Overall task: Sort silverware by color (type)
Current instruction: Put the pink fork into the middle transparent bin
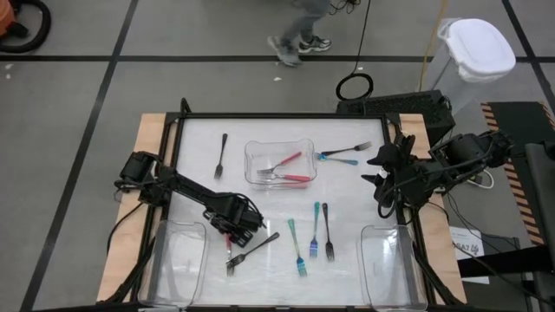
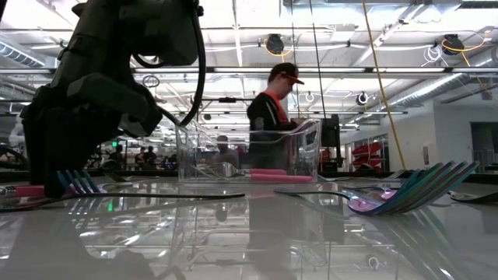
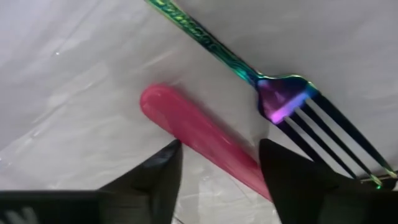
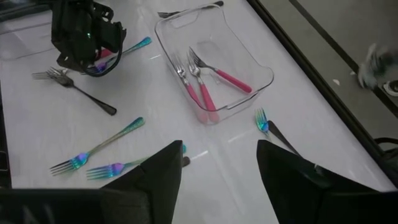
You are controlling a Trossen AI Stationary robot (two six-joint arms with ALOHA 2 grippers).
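Left gripper, fingers parted, is straddling a pink-handled fork beside an iridescent fork; closing and lifting it should follow.

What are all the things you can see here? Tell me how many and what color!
table: one, white top, under everything
clear trays: three, see-through; one mid-table, two at the near corners
pink forks: three, pink handles, inside the middle tray
pink handle: one, flat on the table at the left gripper
teal forks: at least four, shiny teal; two near the middle front, one right of the middle tray, one by the left gripper
dark forks: about four, dark grey, scattered on the table
bin: one, white, on the floor
person: one, behind the table
left gripper: open, astride the pink handle
right gripper: open, at the table's right edge
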